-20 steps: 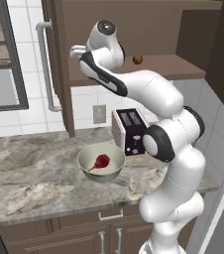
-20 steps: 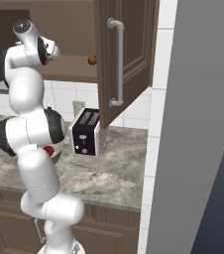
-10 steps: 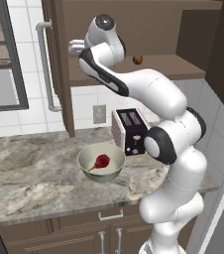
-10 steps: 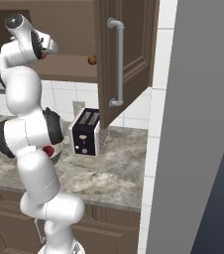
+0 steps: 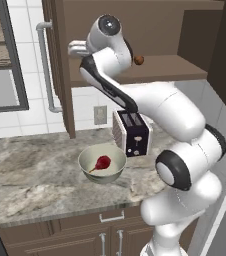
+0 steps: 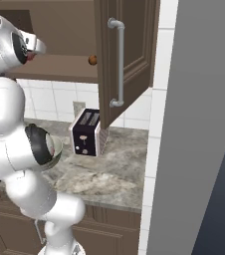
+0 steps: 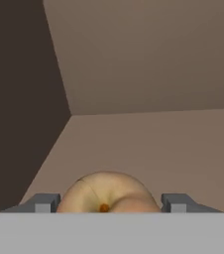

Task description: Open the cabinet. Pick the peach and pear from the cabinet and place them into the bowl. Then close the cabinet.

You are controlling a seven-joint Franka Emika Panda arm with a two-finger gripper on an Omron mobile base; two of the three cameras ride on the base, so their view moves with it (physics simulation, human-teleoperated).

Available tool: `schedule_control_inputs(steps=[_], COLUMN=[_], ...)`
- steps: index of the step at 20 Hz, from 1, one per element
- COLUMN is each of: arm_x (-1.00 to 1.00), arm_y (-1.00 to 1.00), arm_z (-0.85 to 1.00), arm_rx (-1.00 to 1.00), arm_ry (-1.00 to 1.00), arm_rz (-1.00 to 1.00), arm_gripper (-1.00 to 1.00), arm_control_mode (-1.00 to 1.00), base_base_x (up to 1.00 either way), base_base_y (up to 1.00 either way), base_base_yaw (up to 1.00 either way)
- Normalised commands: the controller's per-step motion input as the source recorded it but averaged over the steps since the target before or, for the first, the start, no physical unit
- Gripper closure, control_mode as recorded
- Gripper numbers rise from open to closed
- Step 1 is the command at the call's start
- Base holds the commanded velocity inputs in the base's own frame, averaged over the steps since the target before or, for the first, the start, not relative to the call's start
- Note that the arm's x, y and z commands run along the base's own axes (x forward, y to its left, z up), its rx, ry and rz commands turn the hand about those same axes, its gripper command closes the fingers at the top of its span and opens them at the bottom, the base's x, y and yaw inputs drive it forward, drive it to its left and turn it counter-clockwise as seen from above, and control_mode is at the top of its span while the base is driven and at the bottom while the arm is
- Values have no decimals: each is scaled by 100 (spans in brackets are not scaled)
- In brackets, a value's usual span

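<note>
At the open cabinet [image 5: 135, 30], the white arm is drawing back from the shelf [image 5: 170, 69], its pincer [image 7: 106, 203] holding the peach with one fingertip to either side. The hand view is showing the pale orange fruit lifted off the shelf between the two dark tips, which are against its sides, so the fruit is now being gripped. Down on the marble tabletop [image 5: 30, 175], the pear [image 5: 102, 163] is already lying in the grey-green bowl [image 5: 103, 164], just beside the toaster [image 5: 131, 133]. A small dark brown fruit [image 5: 139, 60] is resting further along the same shelf, apart from the arm. From the right base view, the right-hand door [image 6: 127, 55] is hanging wide open with its long silver handle [image 6: 118, 62] facing the camera.

The peach is looking light and round, with a smooth skin that is likely to roll or squirt out if pinched off-centre. It is probably soft enough to bruise, so a moderate squeeze across its widest middle, fingertips on opposite flanks, is looking like the safest hold. Lifting before drawing back is keeping it from dragging on the shelf.
</note>
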Motion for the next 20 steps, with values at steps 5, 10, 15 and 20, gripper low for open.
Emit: schedule_control_inputs(steps=[5, 10, 15, 20], arm_x=[-100, -77, -14, 15], arm_y=[-5, -14, -16, -2], arm_z=[-22, -98, -100, -100], arm_rx=[0, 0, 0, -2], arm_ry=[18, 37, 41, 26], arm_rz=[0, 0, 0, 0], arm_gripper=[100, 100, 100, 100], arm_control_mode=[-100, -100, -100, -100], base_base_x=[0, 0, 0, 0], base_base_y=[0, 0, 0, 0], base_base_yaw=[0, 0, 0, 0])
